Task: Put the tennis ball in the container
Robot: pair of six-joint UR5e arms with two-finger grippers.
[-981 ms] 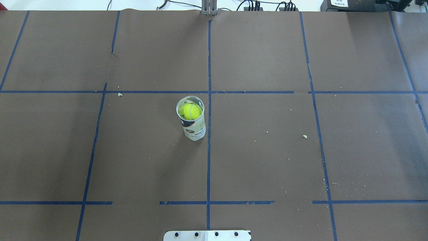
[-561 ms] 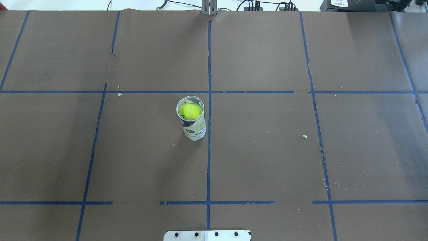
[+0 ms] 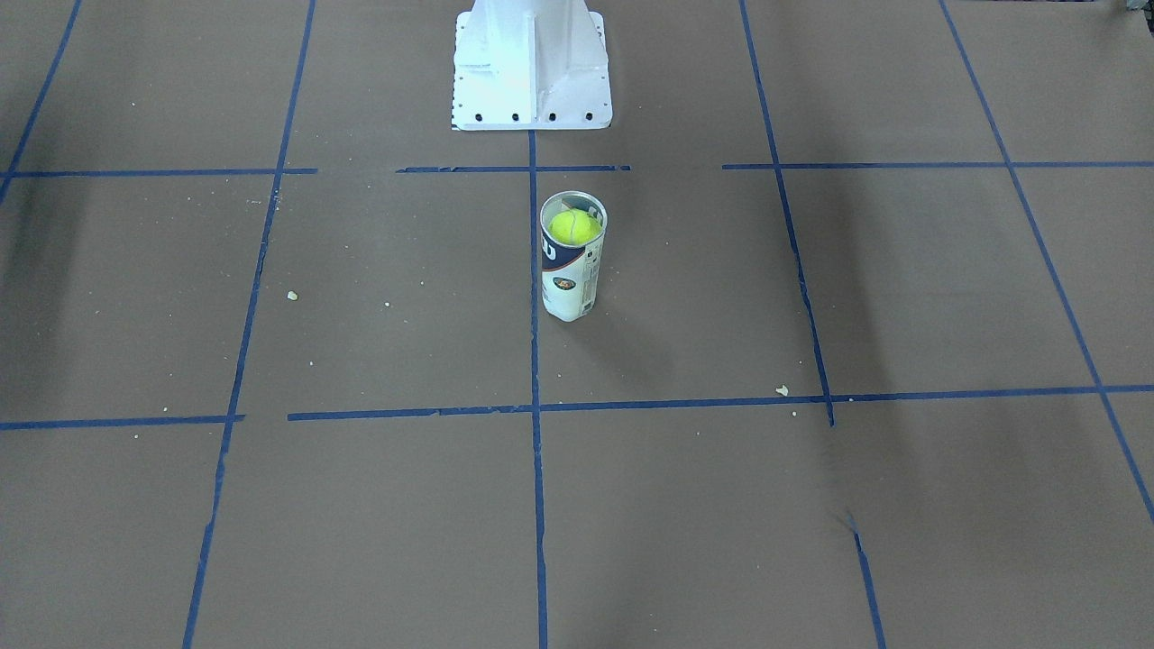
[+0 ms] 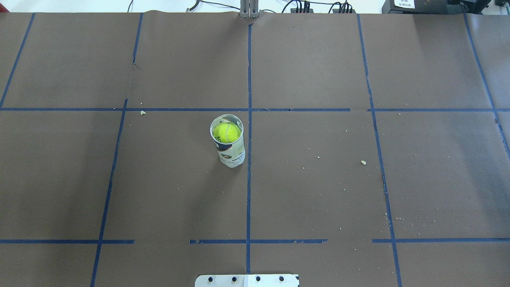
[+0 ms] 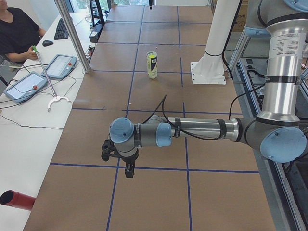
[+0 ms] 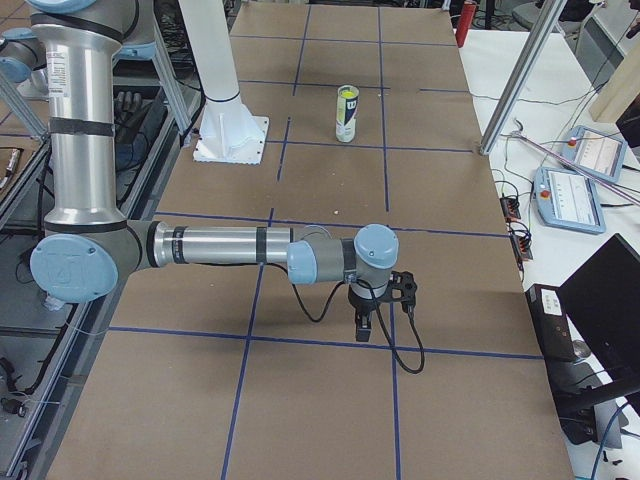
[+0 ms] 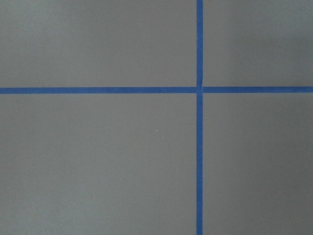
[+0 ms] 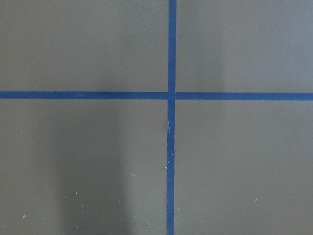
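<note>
Holding the tennis ball (image 4: 226,132), container (image 4: 232,153) stands near pedestal (image 3: 532,63).

tennis ball (image 4: 226,132) fills container (image 4: 231,153) mouth; pedestal (image 3: 530,63) well apart

The tennis ball (image 4: 226,132) sits in the tennis-ball can (image 4: 233,155) on the tabletop (image 4: 318,191) before my pedestal (image 3: 530,63), left of the centre tape line (image 4: 248,79), well apart from my left fingers (image 5: 129,171) and right fingers (image 6: 362,326).

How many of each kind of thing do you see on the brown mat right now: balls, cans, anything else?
tennis ball: 1 visible
container: 1
white pedestal: 1
Total: 3
</note>
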